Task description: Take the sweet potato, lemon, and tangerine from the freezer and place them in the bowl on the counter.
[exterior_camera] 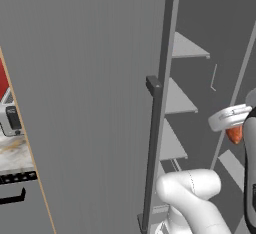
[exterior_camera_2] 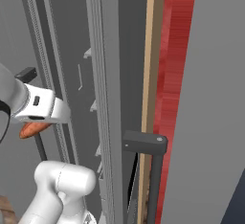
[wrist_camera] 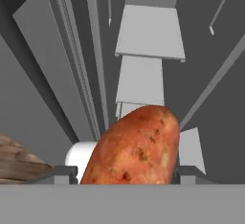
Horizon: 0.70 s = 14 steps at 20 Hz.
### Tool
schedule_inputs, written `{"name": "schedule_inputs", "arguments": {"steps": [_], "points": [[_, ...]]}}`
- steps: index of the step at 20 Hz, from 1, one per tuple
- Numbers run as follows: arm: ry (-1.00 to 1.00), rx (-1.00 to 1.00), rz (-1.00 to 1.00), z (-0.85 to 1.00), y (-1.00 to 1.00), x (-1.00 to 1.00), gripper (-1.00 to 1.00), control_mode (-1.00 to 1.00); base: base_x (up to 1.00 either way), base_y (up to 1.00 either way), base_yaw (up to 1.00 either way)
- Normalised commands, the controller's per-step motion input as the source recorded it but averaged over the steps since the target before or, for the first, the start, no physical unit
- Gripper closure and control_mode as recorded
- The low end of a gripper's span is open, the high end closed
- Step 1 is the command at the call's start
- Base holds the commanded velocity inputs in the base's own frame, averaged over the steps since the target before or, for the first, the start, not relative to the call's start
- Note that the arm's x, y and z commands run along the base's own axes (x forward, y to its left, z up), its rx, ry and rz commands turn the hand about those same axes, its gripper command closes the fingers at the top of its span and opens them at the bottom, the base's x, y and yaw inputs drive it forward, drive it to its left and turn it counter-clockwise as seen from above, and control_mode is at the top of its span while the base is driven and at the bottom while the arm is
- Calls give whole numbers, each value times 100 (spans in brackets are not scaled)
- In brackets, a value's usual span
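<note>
Jaws clamped on the reddish-brown, speckled sweet potato (wrist_camera: 134, 146) beside the tall grey freezer (exterior_camera: 210, 78); it awaits bowling, and lemon and tangerine seemingly remain.

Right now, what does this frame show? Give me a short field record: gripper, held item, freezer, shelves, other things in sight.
gripper: gripper shut on the sweet potato
held item: sweet potato, reddish-brown, between the fingers, off the shelves
freezer: freezer with its door open, long bar handle in front
shelves: grey shelves in sight carry nothing
other: counter at far left of the left base view
</note>
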Motion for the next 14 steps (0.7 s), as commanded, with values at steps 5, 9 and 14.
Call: {"name": "schedule_inputs", "arguments": {"steps": [5,9,14], "points": [[0,3,-6,0,0,0,100,-100,0,0,0],[0,0,-3,0,0,-2,100,-100,0,0,0],[0,0,0,0,0,0,100,100,-40,0,0]]}}
